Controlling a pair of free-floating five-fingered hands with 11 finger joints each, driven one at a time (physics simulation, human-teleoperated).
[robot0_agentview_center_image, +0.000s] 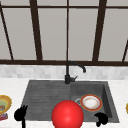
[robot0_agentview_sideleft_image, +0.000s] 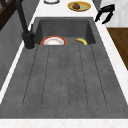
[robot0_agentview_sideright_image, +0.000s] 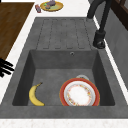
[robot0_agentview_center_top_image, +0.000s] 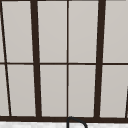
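One banana (robot0_agentview_sideright_image: 35, 96) lies flat on the floor of the sink (robot0_agentview_sideright_image: 25, 75), along the basin's front wall. It is the thing nearest my right robot hand (robot0_agentview_center_image: 101, 118). That hand hangs just outside the sink's front rim over the table (robot0_agentview_sideleft_image: 116, 75), fingers loose and extended, holding nothing.

One plate (robot0_agentview_sideright_image: 80, 94), red-rimmed, lies beside the banana on the same floor, nearer the sink's back wall, and the two are apart. One black faucet (robot0_agentview_center_image: 68, 75) stands on the sink's back edge, by the divide between basin and drainboard.

My worries, as I judge them:
- Coming down from the rim, the fingers could strike the basin's front wall, because the banana lies so close under it.
- A push that is not square could slide the curved fruit across the smooth floor into the plate.
- One red ball (robot0_agentview_center_image: 67, 115) sits before the sink's front edge in my front camera and covers that part of the basin. I would have to judge depth from the side cameras.

One left robot hand (robot0_agentview_center_image: 20, 114) hovers at the sink's front left corner with its fingers spread. That makes two hands, both empty. Two yellow dishes stand on the table, one (robot0_agentview_sideright_image: 51, 6) beyond the sink's drainboard end and one (robot0_agentview_sideleft_image: 79, 6) beyond its basin end.
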